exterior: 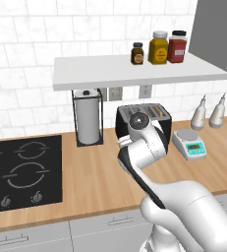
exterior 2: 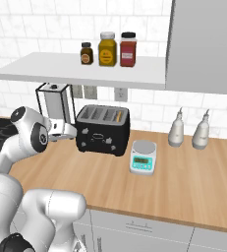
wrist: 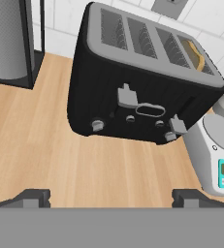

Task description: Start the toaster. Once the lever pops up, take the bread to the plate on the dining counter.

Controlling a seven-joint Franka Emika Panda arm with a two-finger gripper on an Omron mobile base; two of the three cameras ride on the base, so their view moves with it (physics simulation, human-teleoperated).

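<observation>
risks shoving the toaster (wrist: 142,82) back along the bench (wrist: 60,160), or missing the right-hand lever (wrist: 177,126) by the bread (wrist: 196,54), with claw (wrist: 111,198) fully spread, empty, at frame bottom.

Bread (wrist: 195,54) in toaster (wrist: 133,97), scale (wrist: 215,150) just right.

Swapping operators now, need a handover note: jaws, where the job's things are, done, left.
Gripper: jaws wide open, empty, facing the front of the toaster with bare counter between.
Toaster stands on the wall counter between the paper towel holder and the white scale.
Bread: sits in an end slot, the one nearest the scale.
Levers: the one at the bread's end sits lower than the other; whether it is latched I cannot tell.
Done: approach to the toaster.
Left: check or press the lever, wait for pop-up, take the bread to the plate.
</observation>
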